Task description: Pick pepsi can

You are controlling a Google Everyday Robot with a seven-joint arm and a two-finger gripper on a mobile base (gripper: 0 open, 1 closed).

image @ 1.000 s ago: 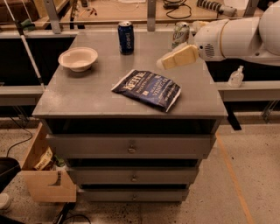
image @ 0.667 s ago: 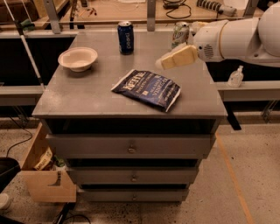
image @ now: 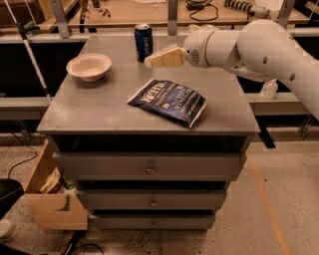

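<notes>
The pepsi can point(image: 143, 42), dark blue with white lettering and a silver top, stands upright at the back middle of the grey cabinet top point(image: 99, 112). My gripper point(image: 155, 60) reaches in from the right on a white arm and hovers just right of the can and slightly in front of it, at about the can's height. It holds nothing that I can see. A flat dark blue chip bag point(image: 167, 101) lies in the middle of the top, in front of the gripper.
A white bowl point(image: 89, 66) sits at the back left of the top. The cabinet has drawers below. A wooden box point(image: 50, 204) stands on the floor at the left. A workbench point(image: 124, 12) runs behind. A small white bottle point(image: 269, 89) sits at the right.
My arm has swung left across the back of the cabinet top, bringing the gripper from the right side to just beside the pepsi can. The can, bag and bowl have not moved.
</notes>
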